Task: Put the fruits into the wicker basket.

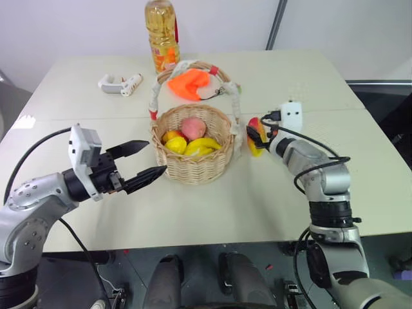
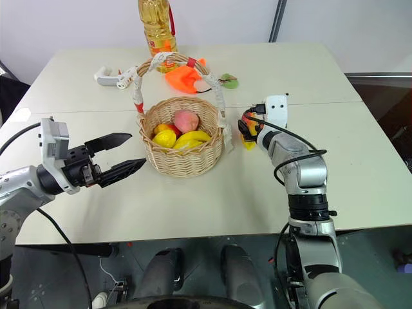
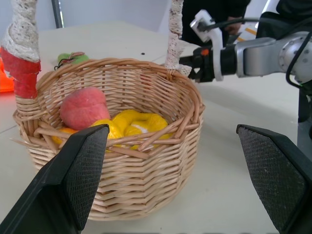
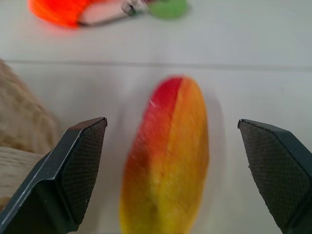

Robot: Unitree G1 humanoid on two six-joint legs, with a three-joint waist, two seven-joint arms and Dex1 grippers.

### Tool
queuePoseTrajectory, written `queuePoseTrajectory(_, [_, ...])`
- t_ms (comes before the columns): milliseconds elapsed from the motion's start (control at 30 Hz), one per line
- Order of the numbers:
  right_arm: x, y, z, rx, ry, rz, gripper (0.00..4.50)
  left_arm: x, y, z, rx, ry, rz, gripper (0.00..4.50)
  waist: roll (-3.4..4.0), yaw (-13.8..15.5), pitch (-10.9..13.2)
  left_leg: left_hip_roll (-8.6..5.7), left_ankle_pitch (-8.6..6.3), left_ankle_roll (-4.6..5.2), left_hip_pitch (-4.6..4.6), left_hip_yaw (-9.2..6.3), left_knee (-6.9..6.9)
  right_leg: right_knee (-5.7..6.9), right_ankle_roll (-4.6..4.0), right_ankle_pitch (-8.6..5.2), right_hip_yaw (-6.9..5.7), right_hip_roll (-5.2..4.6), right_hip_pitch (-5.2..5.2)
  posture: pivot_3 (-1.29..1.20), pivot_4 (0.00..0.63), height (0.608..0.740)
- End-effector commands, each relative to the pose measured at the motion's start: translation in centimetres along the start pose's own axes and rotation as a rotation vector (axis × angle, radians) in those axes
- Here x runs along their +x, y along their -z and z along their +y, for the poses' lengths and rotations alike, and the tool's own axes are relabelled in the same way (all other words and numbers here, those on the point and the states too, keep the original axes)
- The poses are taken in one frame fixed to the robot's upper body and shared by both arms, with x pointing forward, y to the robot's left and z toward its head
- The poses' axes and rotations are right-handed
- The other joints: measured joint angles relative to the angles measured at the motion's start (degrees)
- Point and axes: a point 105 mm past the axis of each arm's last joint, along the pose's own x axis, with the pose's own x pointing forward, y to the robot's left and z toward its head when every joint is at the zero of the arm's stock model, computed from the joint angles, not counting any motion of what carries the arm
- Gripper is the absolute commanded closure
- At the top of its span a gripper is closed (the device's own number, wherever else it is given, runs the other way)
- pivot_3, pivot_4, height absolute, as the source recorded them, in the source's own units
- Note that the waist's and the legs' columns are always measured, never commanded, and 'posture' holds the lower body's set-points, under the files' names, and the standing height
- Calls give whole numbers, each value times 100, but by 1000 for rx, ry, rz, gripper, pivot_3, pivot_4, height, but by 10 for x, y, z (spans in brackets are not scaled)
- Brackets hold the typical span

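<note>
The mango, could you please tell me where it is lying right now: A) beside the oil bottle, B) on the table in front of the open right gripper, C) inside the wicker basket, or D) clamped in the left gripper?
B: the mango lies on the table, framed by the open right gripper, outside the wicker basket.

peach [image 1: 192, 127] in basket [image 1: 193, 168], mango [image 4: 168, 161] right

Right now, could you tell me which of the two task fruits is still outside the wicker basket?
The mango, the long red-to-yellow one: it lies on the table beside the wicker basket, between the open right gripper fingers. The peach already sits inside.
</note>
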Motion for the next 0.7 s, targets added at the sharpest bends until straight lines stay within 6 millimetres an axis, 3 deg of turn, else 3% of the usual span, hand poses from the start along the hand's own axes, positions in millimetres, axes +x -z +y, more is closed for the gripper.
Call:
queuePoseTrajectory(33, [3, -10, 1, -10, 24, -24, 0, 3, -10, -9, 45, 32, -31, 32, 0, -4, 0, 0, 0, 0, 0, 0, 0, 0, 0, 0, 0, 0, -1, 0, 150, 740])
queuePoseTrajectory(100, [4, -8, 2, 5, 18, -21, 0, 4, -10, -8, 47, 32, -31, 32, 0, -7, 0, 0, 0, 0, 0, 0, -1, 0, 0, 0, 0, 1, -1, 0, 150, 740])
queuePoseTrajectory(167, [5, -7, 2, 21, 17, -18, 571, 6, -10, -8, 49, 32, -30, 0, 0, -10, 0, 0, 0, 0, 0, 0, -1, 1, 0, 0, 0, 1, -1, 0, 150, 740])
queuePoseTrajectory(300, [0, -12, 0, 25, 18, -40, 2401, 6, -10, -7, 52, 28, -28, 0, 0, -10, 0, 0, 0, 0, 0, 0, -2, 1, 1, 0, 0, 1, -1, 0, 150, 740])
queuePoseTrajectory(333, [-5, -16, -2, 15, 12, -57, 2629, 5, -10, -7, 53, 24, -28, 0, 1, -10, 1, 0, 0, 0, 0, 0, -2, 1, 1, 0, 0, 1, -1, 0, 150, 740])
queuePoseTrajectory(467, [-29, -29, -13, -104, -28, -105, 2629, -1, -10, -1, 55, -8, -22, 0, 2, 31, 1, 0, 0, 0, -3, 0, -4, -1, 2, 0, 0, 0, -4, 0, 150, 740])
queuePoseTrajectory(567, [-55, -33, -25, -300, -89, -108, 2629, -5, -9, 6, 61, -43, -21, 0, 3, 43, 1, -2, 0, 0, -7, 1, -4, -9, 3, -3, -1, -4, -4, 0, 150, 740])
queuePoseTrajectory(700, [-94, -35, -19, -478, -324, -106, 2629, -8, -8, 12, 56, -61, -25, 0, 3, -4, 1, -2, -1, 1, -3, 4, -6, -13, 8, -7, 0, -3, -3, 0, 150, 740])
